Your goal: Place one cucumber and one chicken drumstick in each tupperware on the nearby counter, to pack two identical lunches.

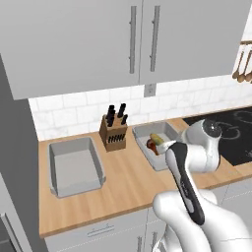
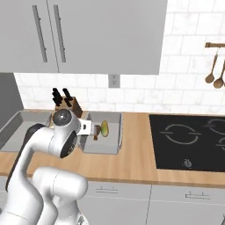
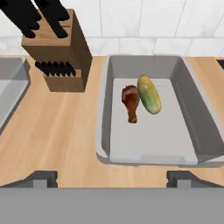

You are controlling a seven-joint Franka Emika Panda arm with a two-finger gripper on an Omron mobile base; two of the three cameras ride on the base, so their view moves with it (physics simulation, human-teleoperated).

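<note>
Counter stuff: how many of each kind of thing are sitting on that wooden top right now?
Grey tupperware: 2, a left one with nothing in it and a right one holding the food
Cucumber: 1
Chicken drumstick: 1
Knife block: 1
Total: 5

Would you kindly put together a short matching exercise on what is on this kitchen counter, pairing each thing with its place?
Things:
1. chicken drumstick
2. knife block
3. left tupperware
4. cooktop

Places:
A. between the two grey containers
B. far right of the counter
C. beside the cucumber in the right tupperware
D. left of the knife block, nothing in it

Pairs: 1-C, 2-A, 3-D, 4-B
</note>
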